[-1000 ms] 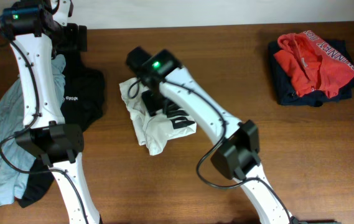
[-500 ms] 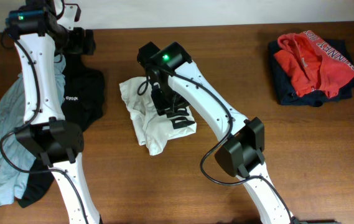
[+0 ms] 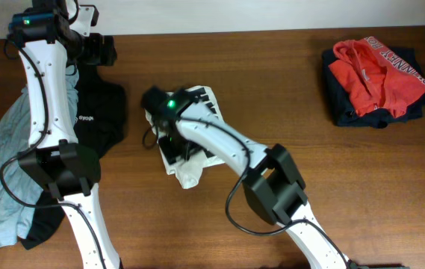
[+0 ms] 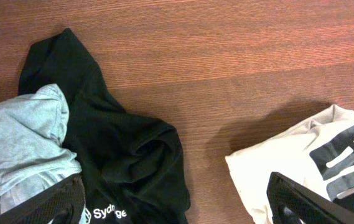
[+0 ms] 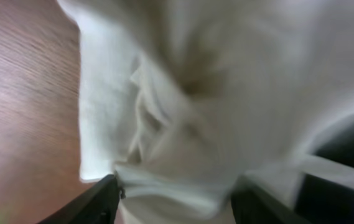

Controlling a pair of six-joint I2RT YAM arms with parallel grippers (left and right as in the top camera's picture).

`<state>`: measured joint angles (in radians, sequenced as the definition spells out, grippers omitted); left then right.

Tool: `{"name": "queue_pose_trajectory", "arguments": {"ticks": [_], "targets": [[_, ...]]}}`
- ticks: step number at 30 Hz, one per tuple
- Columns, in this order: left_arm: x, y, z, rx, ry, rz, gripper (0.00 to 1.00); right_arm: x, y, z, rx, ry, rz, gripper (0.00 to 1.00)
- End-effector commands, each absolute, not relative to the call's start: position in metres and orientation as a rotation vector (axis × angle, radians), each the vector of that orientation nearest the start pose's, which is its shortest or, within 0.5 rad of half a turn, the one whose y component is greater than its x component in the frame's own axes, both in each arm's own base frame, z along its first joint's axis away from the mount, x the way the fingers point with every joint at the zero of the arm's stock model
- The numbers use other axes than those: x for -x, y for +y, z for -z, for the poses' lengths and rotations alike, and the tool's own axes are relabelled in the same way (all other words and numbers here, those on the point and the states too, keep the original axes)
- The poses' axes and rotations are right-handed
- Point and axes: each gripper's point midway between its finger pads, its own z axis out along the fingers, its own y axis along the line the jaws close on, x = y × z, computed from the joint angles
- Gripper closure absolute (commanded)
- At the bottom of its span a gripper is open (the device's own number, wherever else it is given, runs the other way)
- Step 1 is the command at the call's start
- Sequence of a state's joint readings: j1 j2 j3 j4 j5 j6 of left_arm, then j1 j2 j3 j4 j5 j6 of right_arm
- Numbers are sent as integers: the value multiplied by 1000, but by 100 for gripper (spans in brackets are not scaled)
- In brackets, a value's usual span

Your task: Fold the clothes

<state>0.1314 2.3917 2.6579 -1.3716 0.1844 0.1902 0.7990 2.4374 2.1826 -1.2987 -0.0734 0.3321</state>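
The white T-shirt with black block print (image 3: 188, 173) lies bunched mid-table. It also shows at the lower right of the left wrist view, white T-shirt (image 4: 288, 163). My right gripper (image 3: 173, 146) is down on its left part. In the blurred right wrist view a thick fold of the white T-shirt (image 5: 183, 93) fills the gap between the fingers, with the right gripper (image 5: 173, 202) still part open around it. My left gripper (image 3: 104, 48) hovers open at the far left, left gripper (image 4: 186, 211), above the black shirt (image 4: 121, 143) with its white logo. The grey-blue shirt (image 4: 21, 143) lies beside it.
In the overhead view the black shirt (image 3: 104, 112) and grey-blue shirt (image 3: 3, 161) sprawl along the left side, partly under the left arm. A red hoodie (image 3: 373, 67) lies on a dark folded garment (image 3: 346, 112) at the far right. The wooden table (image 3: 332, 187) carries everything.
My right gripper has moved down and left across the white T-shirt, and the shirt lies almost as before, with its top now uncovered by the arm. The left arm has stayed put.
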Motion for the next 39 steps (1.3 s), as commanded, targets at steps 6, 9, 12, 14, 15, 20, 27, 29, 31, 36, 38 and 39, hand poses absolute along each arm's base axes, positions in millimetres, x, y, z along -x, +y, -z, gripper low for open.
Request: {"name": "queue_pose_trajectory", "arguments": {"ticks": [6, 9, 12, 14, 15, 20, 27, 29, 31, 36, 38, 39], "targets": [[-539, 38, -216, -133, 2614, 152, 7, -316, 356, -25, 833, 3050, -179, 41], [-540, 38, -216, -133, 2612, 153, 7, -322, 362, -42, 865, 2996, -214, 41], [-540, 37, -216, -134, 2612, 152, 7, -328, 367, -67, 863, 2942, -251, 40], [-540, 37, -216, -134, 2611, 152, 7, -333, 368, -90, 844, 2905, -280, 39], [-540, 38, -216, -133, 2611, 152, 7, -338, 366, -111, 781, 2890, -304, 37], [-540, 38, -216, -134, 2611, 152, 7, -359, 337, -159, 490, 2893, -360, 34], [-540, 38, -216, -133, 2612, 152, 6, -381, 262, -160, 68, 3043, -345, 28], [-540, 37, -216, -133, 2612, 153, 6, -379, 251, -147, 64, 3095, -368, 29], [-540, 38, -216, -133, 2612, 152, 7, -376, 252, -136, 136, 3113, -403, 30], [-539, 37, -215, -133, 2614, 153, 7, -361, 262, -99, 312, 3148, -420, 36], [-539, 37, -215, -133, 2617, 154, 6, -355, 267, -84, 305, 3164, -429, 44], [-538, 37, -215, -133, 2619, 154, 7, -351, 271, -75, 318, 3169, -453, 48]]}}
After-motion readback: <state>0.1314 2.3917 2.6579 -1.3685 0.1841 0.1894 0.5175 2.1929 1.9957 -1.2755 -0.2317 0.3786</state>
